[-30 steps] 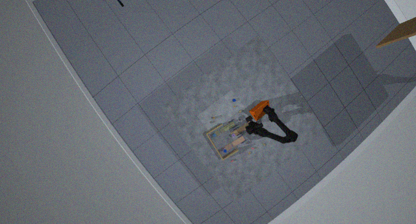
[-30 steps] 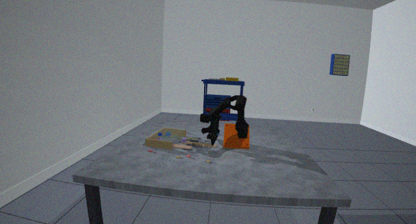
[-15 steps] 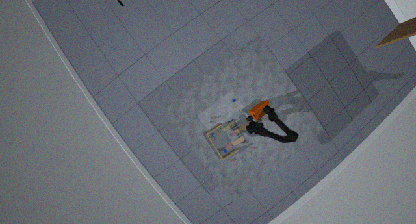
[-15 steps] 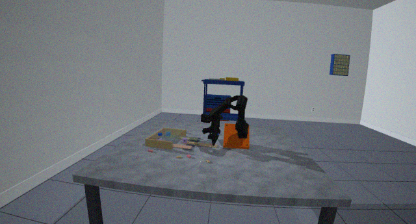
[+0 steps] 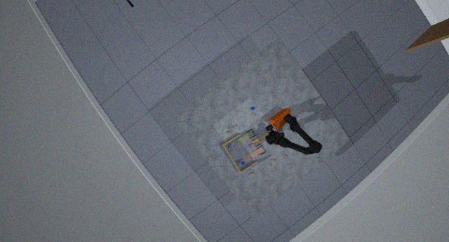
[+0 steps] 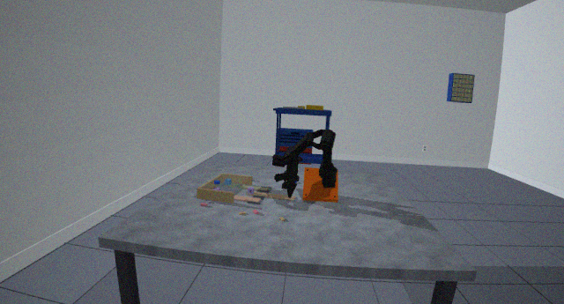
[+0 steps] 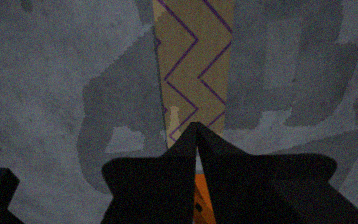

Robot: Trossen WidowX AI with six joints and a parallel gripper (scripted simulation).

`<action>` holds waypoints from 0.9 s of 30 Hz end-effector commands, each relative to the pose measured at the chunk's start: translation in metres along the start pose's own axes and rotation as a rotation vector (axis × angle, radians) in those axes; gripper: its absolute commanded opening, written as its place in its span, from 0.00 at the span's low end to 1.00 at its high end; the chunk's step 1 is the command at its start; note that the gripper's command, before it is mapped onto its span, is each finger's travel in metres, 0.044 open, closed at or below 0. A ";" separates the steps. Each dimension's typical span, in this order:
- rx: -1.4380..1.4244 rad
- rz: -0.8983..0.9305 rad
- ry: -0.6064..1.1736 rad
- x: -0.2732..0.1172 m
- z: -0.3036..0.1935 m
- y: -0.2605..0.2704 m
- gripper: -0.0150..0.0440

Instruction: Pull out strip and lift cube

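The pincer (image 5: 268, 137) (image 6: 290, 196) (image 7: 195, 126) has its fingertips together, at the near end of the zigzag strip (image 5: 257, 141) (image 6: 278, 196) (image 7: 195, 65). The strip's long axis runs from the tray (image 5: 231, 157) (image 6: 214, 195) towards the pincer, so a pull would probably continue away from the bench's (image 5: 280, 77) (image 6: 282, 238) (image 7: 35, 105) left edge as the exterior view has it. The purple cube (image 5: 252, 145) (image 6: 250, 190) lies tray-side of the pincer, perhaps the labelled one, though no label is legible. Only the wrist view shows the zigzags clearly; the top and exterior views show the tray, which it misses
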State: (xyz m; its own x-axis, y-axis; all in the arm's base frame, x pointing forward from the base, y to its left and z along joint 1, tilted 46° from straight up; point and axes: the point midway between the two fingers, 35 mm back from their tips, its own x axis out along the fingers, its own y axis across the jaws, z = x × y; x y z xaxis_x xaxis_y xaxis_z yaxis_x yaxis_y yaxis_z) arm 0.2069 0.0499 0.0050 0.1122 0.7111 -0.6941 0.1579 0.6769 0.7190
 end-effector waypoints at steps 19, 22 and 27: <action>0.012 -0.007 0.035 -0.042 0.003 0.000 0.25; 0.012 -0.007 0.035 -0.042 0.003 0.000 0.25; -0.098 -0.005 0.035 -0.041 0.017 0.001 0.39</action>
State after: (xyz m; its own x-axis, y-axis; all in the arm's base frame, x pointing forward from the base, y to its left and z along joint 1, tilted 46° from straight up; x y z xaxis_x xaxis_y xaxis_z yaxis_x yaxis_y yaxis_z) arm 0.2095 0.0213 0.0336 0.0826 0.7145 -0.6947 0.1370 0.6823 0.7181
